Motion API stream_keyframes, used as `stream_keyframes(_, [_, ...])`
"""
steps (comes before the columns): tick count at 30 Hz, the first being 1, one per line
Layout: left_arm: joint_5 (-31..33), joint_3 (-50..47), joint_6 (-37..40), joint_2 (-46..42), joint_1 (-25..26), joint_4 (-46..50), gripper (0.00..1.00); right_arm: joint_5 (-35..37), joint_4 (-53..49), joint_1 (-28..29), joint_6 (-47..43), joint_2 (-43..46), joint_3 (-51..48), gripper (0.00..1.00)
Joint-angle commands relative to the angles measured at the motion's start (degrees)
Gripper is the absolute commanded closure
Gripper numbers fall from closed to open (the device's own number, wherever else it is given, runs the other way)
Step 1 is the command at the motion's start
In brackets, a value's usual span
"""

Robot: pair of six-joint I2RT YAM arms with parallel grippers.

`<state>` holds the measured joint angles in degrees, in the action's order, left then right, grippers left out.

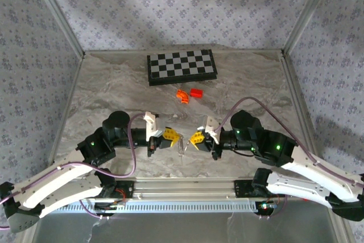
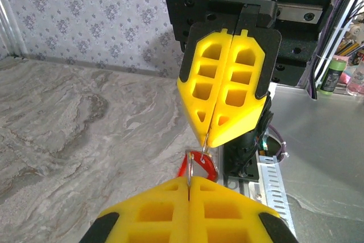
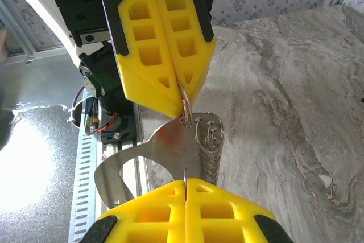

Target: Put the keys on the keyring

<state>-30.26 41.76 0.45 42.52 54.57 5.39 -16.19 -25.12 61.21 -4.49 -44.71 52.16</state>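
Near the middle of the table's [image 1: 114,89] near edge, our two arms meet tip to tip. On the left, the left claw [image 2: 189,187] has its jaws pressed together. A thin wire loop rises out of the seam, so we read it as clamped on the keyring [image 3: 208,139].

Between the claws, the keyring shows from the right wrist as a small stack of pale wire loops strung along the line joining the tips. The red key [image 2: 200,166] hangs from the right claw's tips, below that line. We cannot tell whether it is already threaded or only lies against the loop, because the wire is too fine. A flat silver piece [image 3: 162,152] lies against the loops on the right claw's side.

On the right, the right claw [image 3: 185,186] is likewise closed, holding the red key. We judge the right arm nearer the key, and any threading must work along that left-to-right axis.
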Motion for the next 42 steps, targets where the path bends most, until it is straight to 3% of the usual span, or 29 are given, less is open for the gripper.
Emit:
stream_keyframes(1, [-0.7,2.0,1.0,-0.2,0.6,-1.2,1.00,1.5,-1.2,0.8,1.2,-0.8,2.7,1.00])
stream_keyframes(8, [-0.9,1.7,1.1,0.1,0.7,-1.1,1.00,6.0,-1.6,2.9,1.2,-2.1,3.8,1.00])
stream_keyframes(42, [-1.7,1.0,1.2,0.4,1.1,-1.5,1.00,4.1,1.1,3.6,1.4,-2.9,4.2,1.00])
